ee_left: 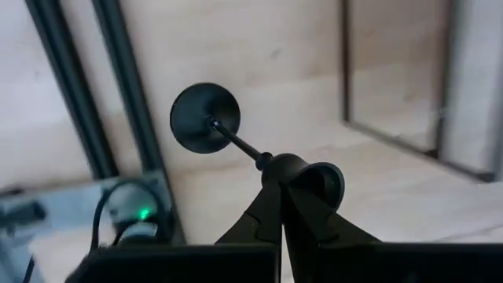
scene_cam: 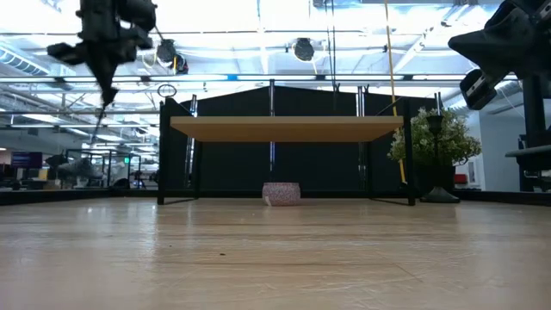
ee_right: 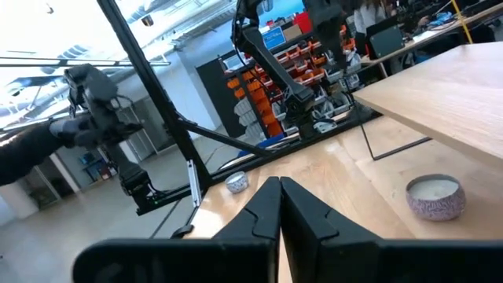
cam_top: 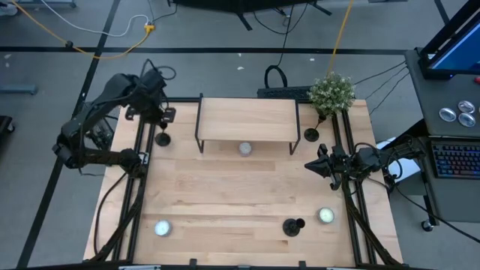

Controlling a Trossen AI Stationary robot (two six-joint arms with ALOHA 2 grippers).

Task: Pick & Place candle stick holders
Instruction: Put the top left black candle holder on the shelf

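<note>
left pincer around holder cup

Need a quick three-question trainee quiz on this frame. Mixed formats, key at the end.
1. How many black candle stick holders are on the table?
2. True or false: a white tealight sits under the wooden shelf.
3. The left gripper has its fingers: A wide open, B shut, C clamped on a tealight.

Key
1. Two: one by the plant at, one near the front edge.
2. True.
3. B.
</note>
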